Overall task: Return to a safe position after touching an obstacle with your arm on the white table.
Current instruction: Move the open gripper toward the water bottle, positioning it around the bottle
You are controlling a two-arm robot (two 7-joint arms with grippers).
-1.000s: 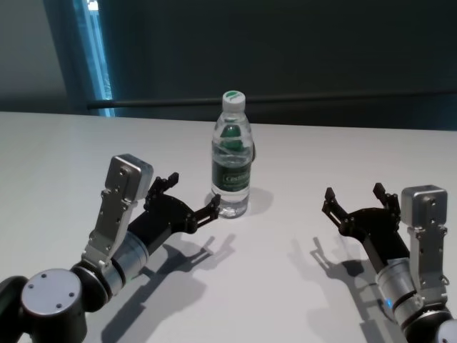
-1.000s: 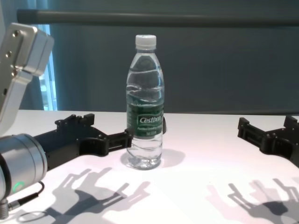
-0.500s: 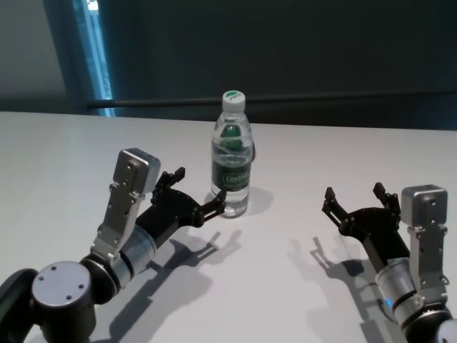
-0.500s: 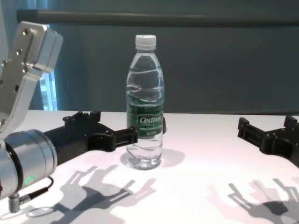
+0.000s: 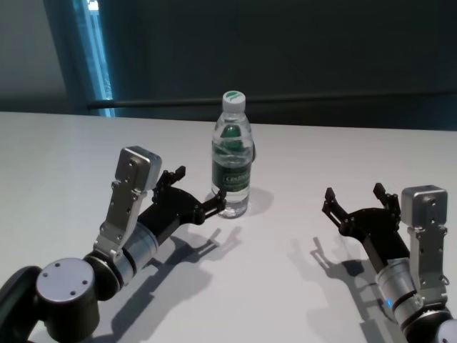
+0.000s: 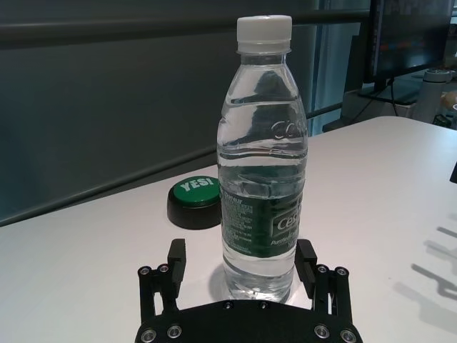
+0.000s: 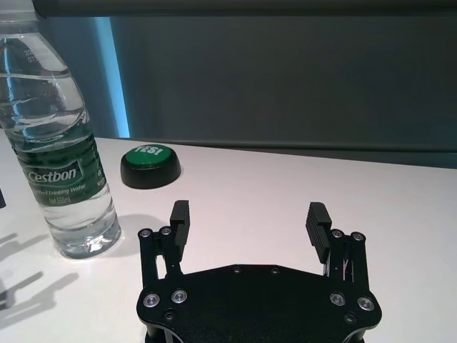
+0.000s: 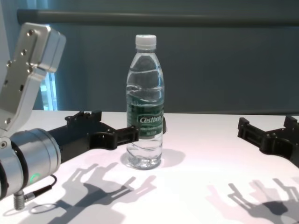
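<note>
The obstacle, a clear water bottle (image 5: 232,168) with a white cap and dark green label, stands upright on the white table (image 5: 71,157). My left gripper (image 5: 200,184) lies low over the table, open, right at the bottle's foot. One fingertip (image 8: 132,133) looks to be against the bottle's (image 8: 145,116) lower side. In the left wrist view the bottle (image 6: 263,179) rises between the two spread fingers of the left gripper (image 6: 241,250). My right gripper (image 5: 353,193) rests open and empty well to the right of the bottle, also seen in the right wrist view (image 7: 249,211).
A black button with a green top (image 6: 195,200) sits on the table just behind the bottle, also visible from the right wrist (image 7: 150,164). A dark wall and a horizontal rail run behind the table's far edge.
My left arm has crept forward and to the right, bringing its fingers closer in on the bottle's foot. The bottle stays upright in place. The right arm has not moved.
</note>
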